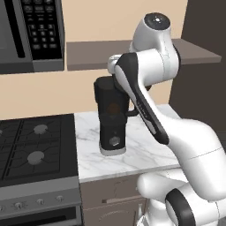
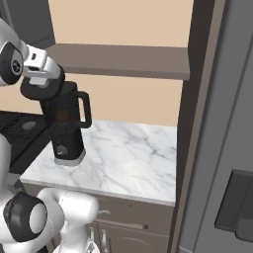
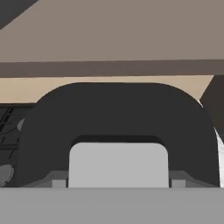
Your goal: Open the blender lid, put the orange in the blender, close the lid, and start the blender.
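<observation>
Standing left of centre on the worktop (image 1: 145, 154), the blender (image 1: 111, 128) showed an orange (image 1: 114, 107) glow inside; the hand (image 3: 118, 186) held the lid (image 3: 118, 113) beside the jar top, probably to seat it, finger spacing indeterminable.

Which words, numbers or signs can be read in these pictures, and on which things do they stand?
None can be read.
Grey microwave keypad: rows of pale marks on the buttons, too small and blurred to read.
Tall black blender: no label shows.
</observation>
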